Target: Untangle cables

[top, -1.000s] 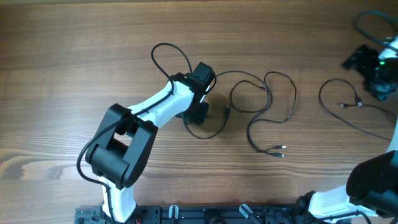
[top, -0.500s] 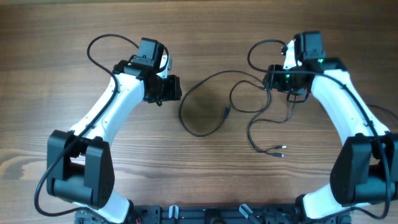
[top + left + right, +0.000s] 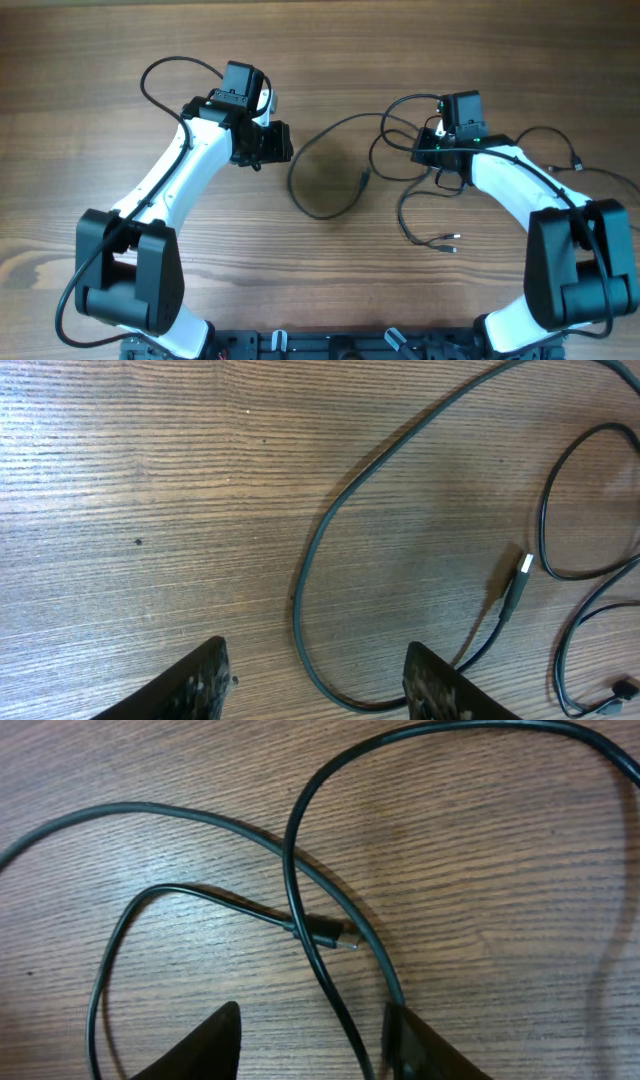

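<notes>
Several thin black cables lie in loose loops mid-table. One wide loop (image 3: 318, 195) ends in a plug (image 3: 365, 180). Overlapping loops (image 3: 400, 150) lead to a twin plug end (image 3: 447, 241). Another cable (image 3: 560, 165) lies at the right. My left gripper (image 3: 270, 145) is open and empty, left of the wide loop, which curves between its fingertips in the left wrist view (image 3: 320, 670). My right gripper (image 3: 438, 160) is open, low over the crossing loops. In the right wrist view (image 3: 312, 1035) a cable (image 3: 335, 995) runs between the fingers, near a plug (image 3: 335, 935).
The wooden table (image 3: 100, 60) carries only the cables. The left arm's own thicker black cable (image 3: 170, 68) arcs at the back left. A dark rail (image 3: 300, 345) runs along the front edge between the two arm bases.
My left arm pulled back left off the wide loop, then held still. My right arm came in from the far right and dropped lower-left onto the crossing loops.
</notes>
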Available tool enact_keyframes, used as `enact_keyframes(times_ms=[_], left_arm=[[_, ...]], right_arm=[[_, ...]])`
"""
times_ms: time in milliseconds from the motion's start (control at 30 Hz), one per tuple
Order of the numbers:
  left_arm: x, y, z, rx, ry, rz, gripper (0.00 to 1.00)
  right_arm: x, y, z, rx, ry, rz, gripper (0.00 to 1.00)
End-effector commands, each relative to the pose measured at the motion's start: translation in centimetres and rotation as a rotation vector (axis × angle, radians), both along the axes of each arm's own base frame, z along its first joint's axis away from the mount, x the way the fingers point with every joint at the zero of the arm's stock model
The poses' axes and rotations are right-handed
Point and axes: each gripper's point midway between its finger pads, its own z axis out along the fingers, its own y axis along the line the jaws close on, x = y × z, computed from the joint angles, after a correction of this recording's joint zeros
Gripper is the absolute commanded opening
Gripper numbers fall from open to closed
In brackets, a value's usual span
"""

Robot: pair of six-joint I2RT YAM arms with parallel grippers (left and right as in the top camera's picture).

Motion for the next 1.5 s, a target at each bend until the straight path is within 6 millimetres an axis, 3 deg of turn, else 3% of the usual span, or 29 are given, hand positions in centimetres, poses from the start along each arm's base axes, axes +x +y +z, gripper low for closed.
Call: enact_keyframes(times_ms=[0, 167, 200, 267, 300, 367, 467, 500, 533, 600, 667, 700, 800, 900, 967, 1000, 1067, 1100, 1200, 1300, 1367, 1400, 1467], left_arm=[[-0.1, -0.2, 0.0, -0.012, 0.006, 0.0, 0.57], [-0.4, -0.2, -0.1, -0.008, 0.017, 0.0, 0.57], [-0.4, -0.1, -0.1, -0.008, 0.018, 0.0, 0.57], [-0.4, -0.2, -0.1, -0.009, 0.017, 0.001, 0.57], [-0.4, -0.2, -0.1, -0.008, 0.017, 0.0, 0.57], [-0.4, -0.1, -0.1, -0.008, 0.018, 0.0, 0.57], [-0.4, -0.1, -0.1, -0.008, 0.018, 0.001, 0.57], [-0.4, -0.1, -0.1, -0.008, 0.02, 0.0, 0.57], [-0.4, -0.1, -0.1, -0.007, 0.021, 0.0, 0.57], [-0.5, -0.1, -0.1, -0.007, 0.021, 0.0, 0.57], [-0.4, -0.1, -0.1, -0.007, 0.021, 0.0, 0.57], [-0.4, -0.1, -0.1, -0.007, 0.021, 0.0, 0.57], [-0.4, -0.1, -0.1, -0.007, 0.021, 0.0, 0.56], [-0.4, -0.1, -0.1, -0.007, 0.021, 0.0, 0.56], [-0.4, -0.1, -0.1, -0.008, 0.021, 0.0, 0.57], [-0.5, -0.2, -0.1, -0.009, 0.021, -0.002, 0.56], [-0.6, -0.8, 0.0, -0.013, 0.017, -0.017, 0.57], [-0.6, -1.3, 0.0, -0.018, 0.013, -0.029, 0.57], [-1.3, -2.8, 0.0, -0.017, 0.012, -0.072, 0.57], [-1.7, -3.7, 0.0, -0.018, 0.009, -0.098, 0.57], [-1.8, -3.8, 0.0, -0.018, 0.01, -0.103, 0.57], [-1.8, -3.8, 0.0, -0.018, 0.01, -0.103, 0.57], [-1.8, -3.8, 0.0, -0.018, 0.01, -0.103, 0.57]], right_arm=[[-0.3, 0.5, -0.8, -0.037, -0.001, 0.125, 0.48], [-0.9, 0.1, -2.1, -0.07, 0.038, 0.156, 0.4], [-1.1, 0.2, -2.6, -0.064, 0.053, 0.157, 0.36], [-1.1, 0.2, -2.9, -0.064, 0.059, 0.158, 0.17], [-1.0, 0.3, -2.4, -0.06, 0.051, 0.161, 0.08], [-0.1, 0.6, 0.3, -0.038, 0.017, 0.164, 0.04], [3.1, -0.7, 10.4, -0.032, -0.142, 0.136, 0.04], [4.1, -1.8, 15.3, -0.043, -0.225, 0.121, 0.04], [4.5, -2.7, 18.0, -0.053, -0.274, 0.111, 0.04], [4.8, -6.4, 25.0, -0.093, -0.408, 0.014, 0.04], [4.0, -11.2, 29.2, -0.156, -0.496, -0.118, 0.04], [3.3, -13.4, 29.8, -0.181, -0.501, -0.197, 0.04], [1.2, -19.8, 29.0, -0.233, -0.445, -0.442, 0.04], [-0.3, -23.7, 26.8, -0.216, -0.373, -0.58, 0.04], [-0.7, -24.3, 25.0, -0.196, -0.311, -0.61, 0.04], [-0.1, -22.9, 23.7, -0.12, -0.277, -0.554, 0.04], [1.2, -19.5, 23.1, -0.024, -0.279, -0.341, 0.04], [1.2, -19.5, 23.0, -0.027, -0.272, -0.348, 0.04], [0.6, -21.9, 22.8, -0.128, -0.253, -0.441, 0.04], [-2.5, -27.1, 22.7, -0.302, -0.195, -0.679, 0.04], [-3.7, -28.9, 22.7, -0.308, -0.185, -0.753, 0.05], [-3.9, -29.2, 22.5, -0.258, -0.189, -0.796, 0.26], [-3.2, -26.8, 21.7, -0.109, -0.177, -0.716, 0.87]])
